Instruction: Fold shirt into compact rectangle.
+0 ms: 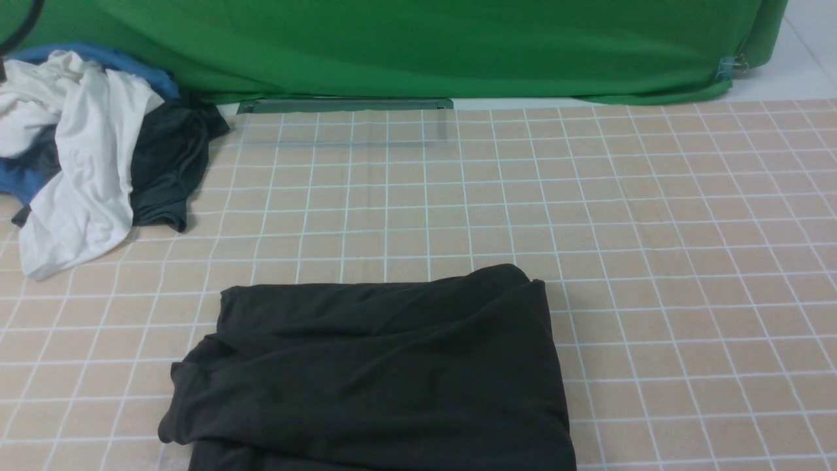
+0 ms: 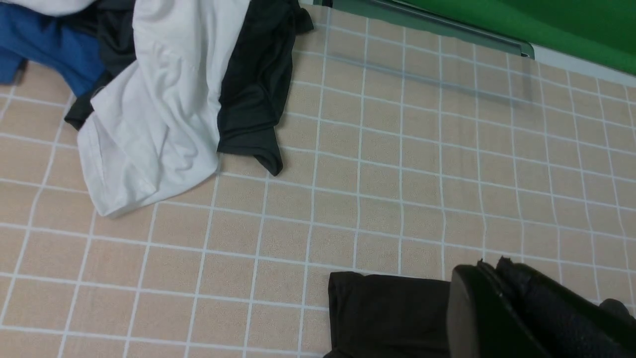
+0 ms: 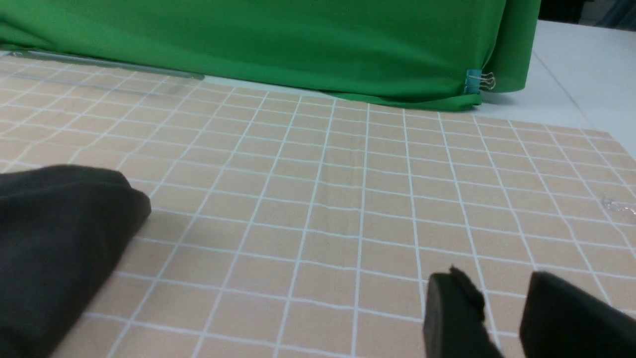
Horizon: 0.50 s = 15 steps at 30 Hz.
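- Centrally, the shirt lies folded into a rough black rectangle on the near middle of the worktop, which is covered by a beige cloth with a white grid.
- Its far edge runs fairly straight; the near-left corner bulges outward in soft rolls, and the right edge is nearly straight.
- No print or label shows on the upward face.
- At the far left corner sits a heap of other clothes: a white garment, a dark grey garment beside it, and blue fabric underneath.
- A green backdrop hangs along the far edge, pinned at its right end by a small binder clip.
- The left tool shows in the left wrist view with its jaws pressed together, nothing between them; it hangs high above the worktop.
- The right tool shows in the right wrist view with its jaws partly apart, a clear gap between them and nothing held; it is above bare grid cloth, with the shirt well off to one side.
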Tool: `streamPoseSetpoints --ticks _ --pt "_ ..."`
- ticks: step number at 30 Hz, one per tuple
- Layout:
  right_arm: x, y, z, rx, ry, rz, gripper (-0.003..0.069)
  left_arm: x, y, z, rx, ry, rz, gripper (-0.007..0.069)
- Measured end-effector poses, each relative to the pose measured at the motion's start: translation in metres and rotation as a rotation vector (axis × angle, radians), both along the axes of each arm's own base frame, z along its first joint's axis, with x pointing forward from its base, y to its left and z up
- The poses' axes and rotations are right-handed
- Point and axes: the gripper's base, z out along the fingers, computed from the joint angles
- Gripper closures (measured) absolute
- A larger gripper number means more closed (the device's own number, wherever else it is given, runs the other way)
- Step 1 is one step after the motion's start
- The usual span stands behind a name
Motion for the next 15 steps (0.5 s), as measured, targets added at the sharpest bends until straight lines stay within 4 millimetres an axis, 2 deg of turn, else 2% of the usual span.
streamPoseSetpoints --ticks 4,10,15 --pt "0.0 0.0 0.0 -0.061 -0.005 0.011 0.0422 0.0012 0.0004 0.001 0.002 -0.017 0.005 0.0608" --pt "0.0 0.0 0.0001 -0.062 -0.006 0.011 0.0421 0.0015 -0.0006 0.0012 0.004 -0.024 -0.013 0.0608" --pt "0.0002 -0.0019 0.0005 -0.062 -0.009 -0.024 0.0421 0.0043 -0.006 -0.0042 -0.066 -0.047 -0.037 0.0608"
